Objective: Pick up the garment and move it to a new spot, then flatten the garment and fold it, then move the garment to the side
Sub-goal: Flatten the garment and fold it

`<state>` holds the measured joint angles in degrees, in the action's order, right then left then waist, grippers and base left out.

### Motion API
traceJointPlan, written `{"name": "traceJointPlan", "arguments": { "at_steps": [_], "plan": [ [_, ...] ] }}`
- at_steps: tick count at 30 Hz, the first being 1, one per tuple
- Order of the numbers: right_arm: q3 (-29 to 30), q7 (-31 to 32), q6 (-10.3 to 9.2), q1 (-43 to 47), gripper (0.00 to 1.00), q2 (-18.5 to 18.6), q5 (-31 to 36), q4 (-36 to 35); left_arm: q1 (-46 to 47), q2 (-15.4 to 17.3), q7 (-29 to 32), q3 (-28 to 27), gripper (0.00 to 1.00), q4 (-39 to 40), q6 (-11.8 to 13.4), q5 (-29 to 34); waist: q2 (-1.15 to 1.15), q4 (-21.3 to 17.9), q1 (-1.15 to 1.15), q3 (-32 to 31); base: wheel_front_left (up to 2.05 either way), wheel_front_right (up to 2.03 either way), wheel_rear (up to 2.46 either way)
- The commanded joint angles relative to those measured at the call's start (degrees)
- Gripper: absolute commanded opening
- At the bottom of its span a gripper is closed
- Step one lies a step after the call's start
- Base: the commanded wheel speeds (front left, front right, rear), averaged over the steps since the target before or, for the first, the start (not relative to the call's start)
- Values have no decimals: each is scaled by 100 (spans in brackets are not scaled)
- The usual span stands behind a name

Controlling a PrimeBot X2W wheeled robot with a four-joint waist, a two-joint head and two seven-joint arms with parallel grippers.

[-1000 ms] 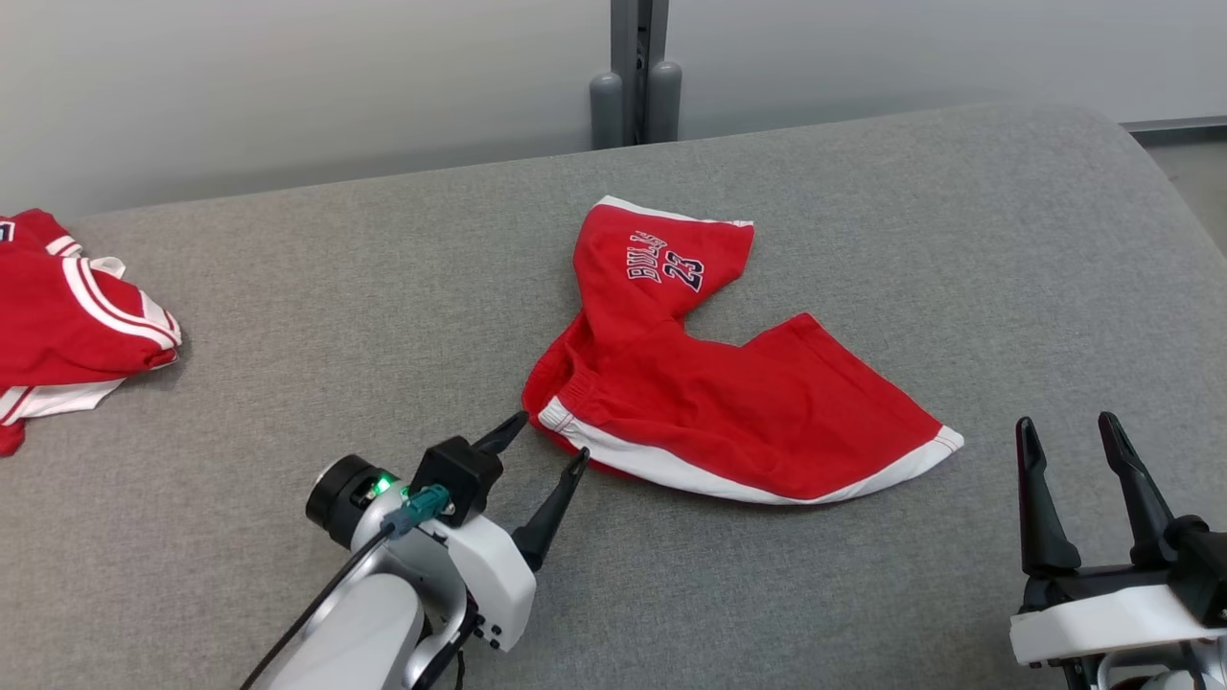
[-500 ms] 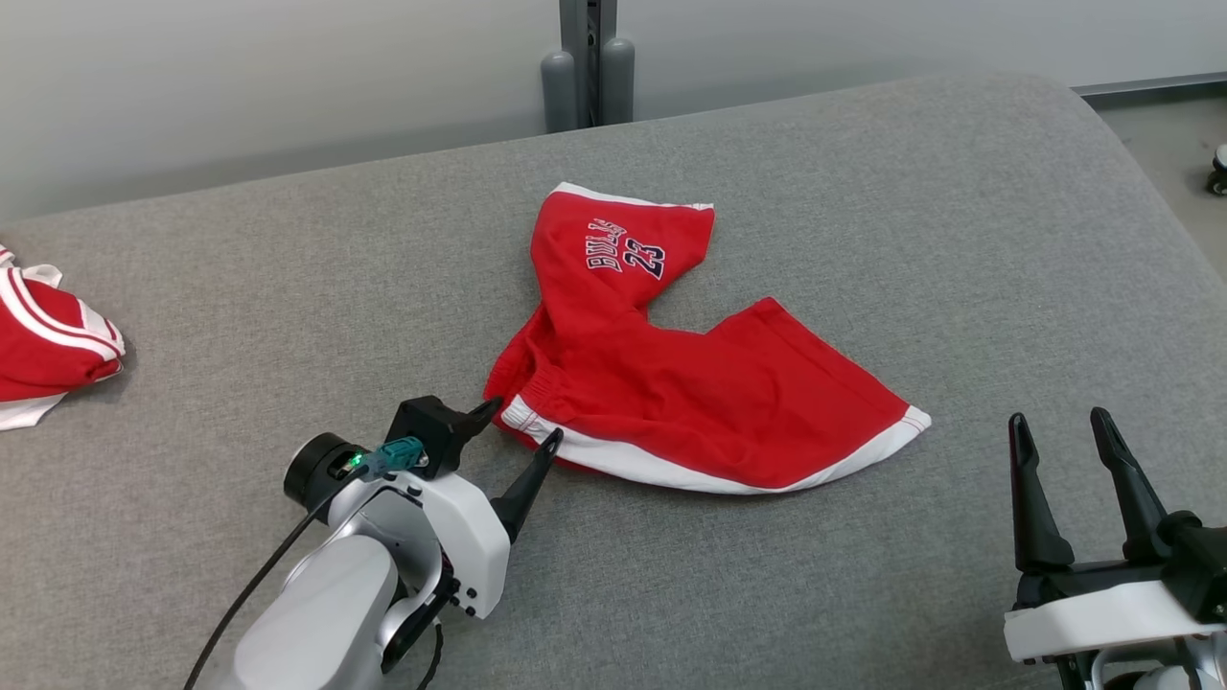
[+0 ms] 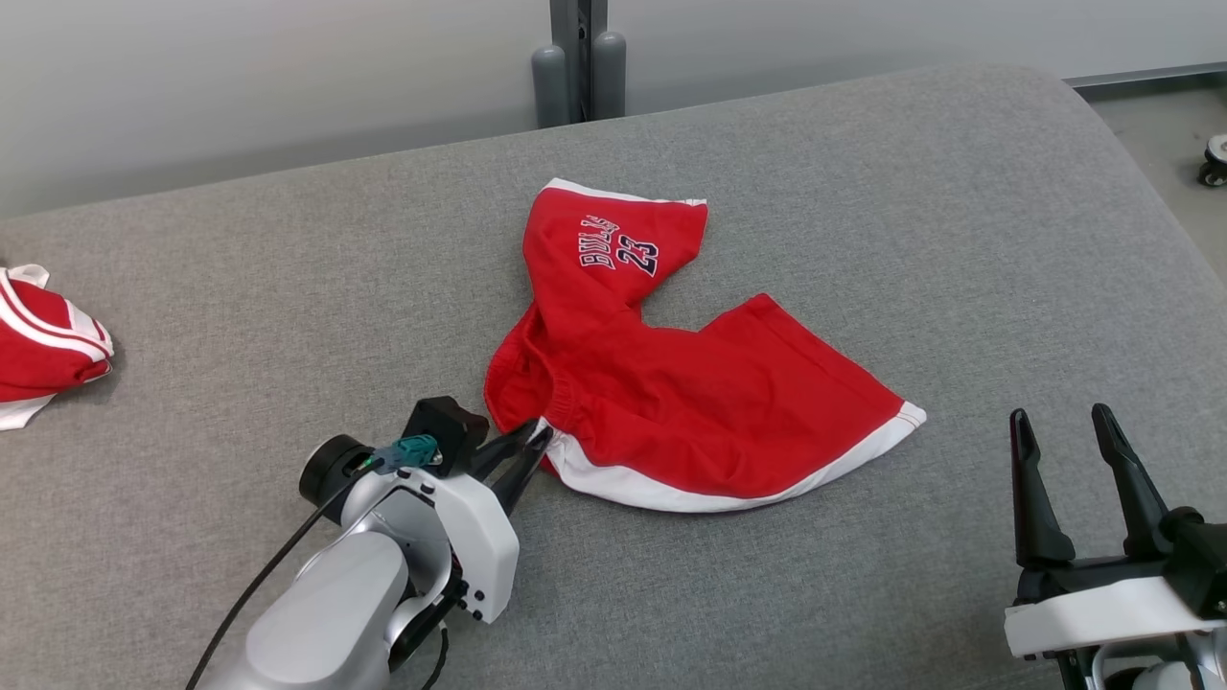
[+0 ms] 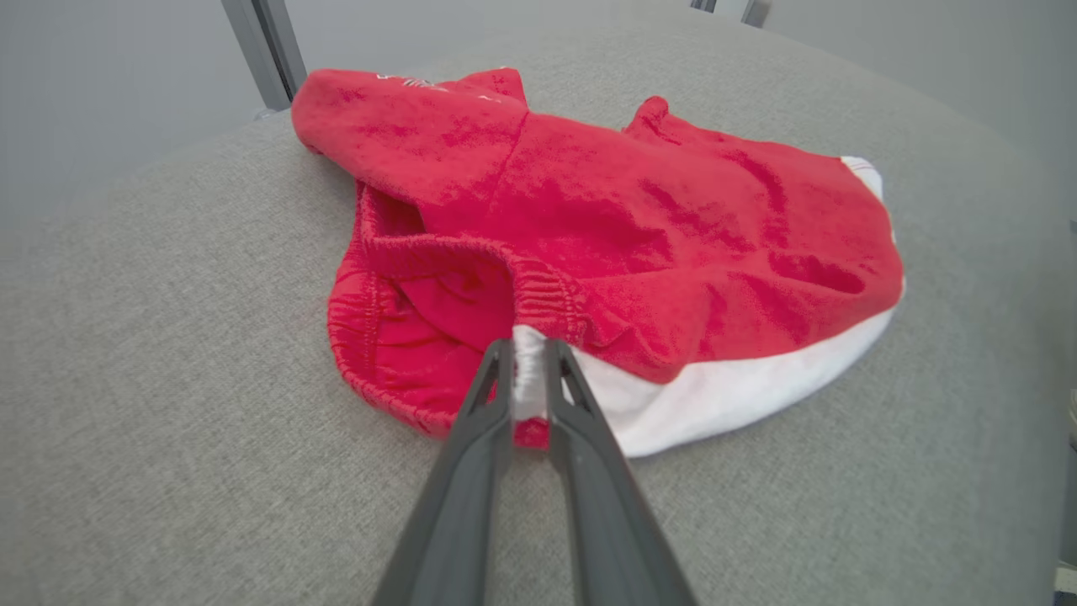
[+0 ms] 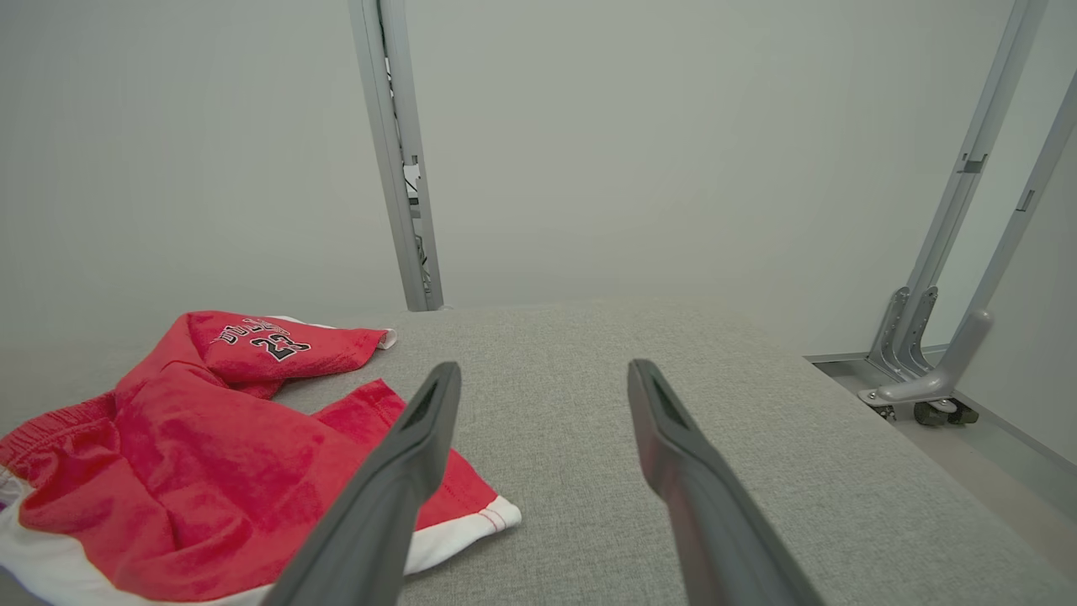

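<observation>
Where the head view looks down on the grey table [image 3: 863,172], the red shorts [image 3: 690,402] lie near its middle, with the waistband [image 3: 561,388] toward the robot's left. One leg runs off to the right and the printed leg points to the far side. The left pincer [image 3: 535,439] sits at the waistband corner, its jaws nearly together on the cloth. The right pincer [image 3: 1059,414] stands wide with nothing in it, well apart from the white hem corner. A second garment [image 3: 43,350] lies at the table's left edge

In the left wrist view, the left pincer [image 4: 528,358] nips the white band [image 4: 740,396] just where it meets the elastic, and the shorts [image 4: 656,210] stretch away ahead and to the right

In the right wrist view, the right pincer [image 5: 543,370] gapes over bare table, with the shorts [image 5: 185,454] off to its left

The pick-up looks to turn on the left arm, since it has the cloth. The long axis runs from that grip toward the right arm, so the far leg would likely trail from that corner
</observation>
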<state>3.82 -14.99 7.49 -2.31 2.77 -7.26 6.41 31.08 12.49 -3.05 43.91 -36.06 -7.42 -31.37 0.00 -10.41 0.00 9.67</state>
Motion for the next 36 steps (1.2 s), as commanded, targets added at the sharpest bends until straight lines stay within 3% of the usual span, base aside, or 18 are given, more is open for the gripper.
{"name": "traceJointPlan", "arguments": {
  "at_steps": [1,3,4,6,7,10,11,12,16,25,36],
  "plan": [
    [19,-29,2,-67,100,24,-43,2,106,44,-21,55,18,-58,0,10,0,-2,0,5,0,0,0],
    [3,-30,2,-73,100,24,-44,-1,172,42,-37,162,35,-133,-1,63,0,-9,0,14,0,0,0],
    [0,-30,2,-74,100,23,-44,-5,193,30,-45,223,47,-170,-1,75,0,-14,0,19,0,0,0],
    [-3,-29,2,-81,100,23,-45,-9,250,8,-70,331,91,-246,-1,100,0,-23,0,28,0,0,0],
    [-2,-29,2,-87,100,23,-46,-6,281,11,-84,381,100,-283,-1,117,0,-29,0,31,0,0,0],
    [-4,-30,2,-105,100,23,-56,5,380,0,-121,491,100,-425,-1,163,0,-56,0,35,0,0,0],
    [-3,-29,2,-106,100,23,-66,4,416,-25,-155,520,64,-516,-1,144,0,-74,0,33,0,0,0],
    [1,-29,2,-102,100,23,-69,1,431,-31,-169,534,42,-557,-1,128,0,-82,0,33,0,0,0],
    [33,-30,2,-75,100,23,-80,-7,464,-12,-267,560,0,-663,-1,54,0,-87,0,25,0,0,0],
    [130,-29,2,-5,100,23,-70,5,115,147,-761,279,0,-505,176,-187,0,45,0,-21,0,0,0],
    [11,-30,2,34,100,106,35,365,-707,445,-1183,-549,0,245,996,-547,0,380,0,-46,0,0,0]
  ]
}}
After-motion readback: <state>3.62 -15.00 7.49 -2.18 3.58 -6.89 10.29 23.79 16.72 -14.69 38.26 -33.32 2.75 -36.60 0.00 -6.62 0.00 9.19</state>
